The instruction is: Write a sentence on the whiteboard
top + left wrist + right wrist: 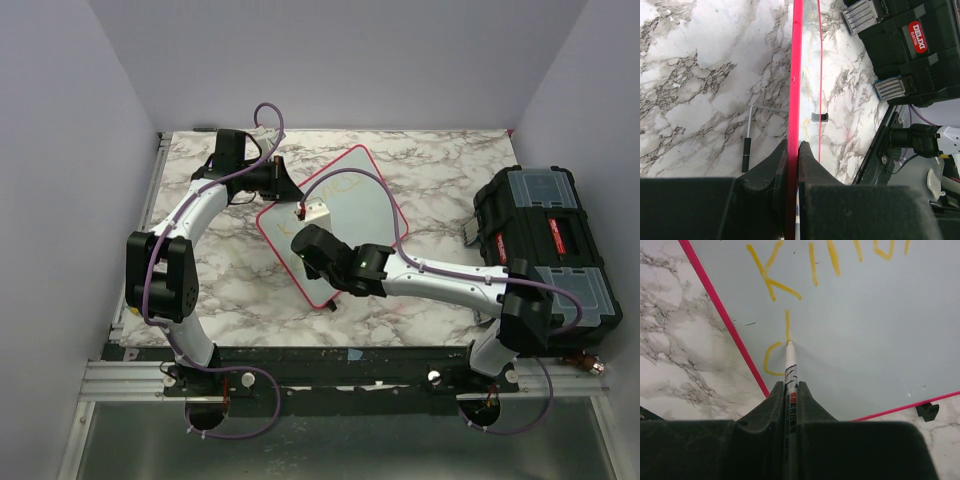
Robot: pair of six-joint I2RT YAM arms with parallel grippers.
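The whiteboard (350,200) lies mid-table (430,170), turned so that its corners point up, down, left and right. The left gripper (285,185) is clamped on the pink frame at the board's upper-left edge, its jaws narrow with only the rim between them. That edge is lifted off the marble. The right gripper (300,245) reaches over the lower-left part of the board, closed tight on a marker (789,365) whose tip touches the surface close to the left frame. The sentence (812,265) so far is yellow capitals on an upper line, and a curved stroke and an upright stroke where the tip rests. White board stays bare to the right of the tip, down to the lower edge, where a black clip (927,411) sits. A toolbox (545,245) stands along the right wall, with a strip of bare marble between it and the board's right corner. A hex key (746,150) lies on the marble beside the clamped edge.
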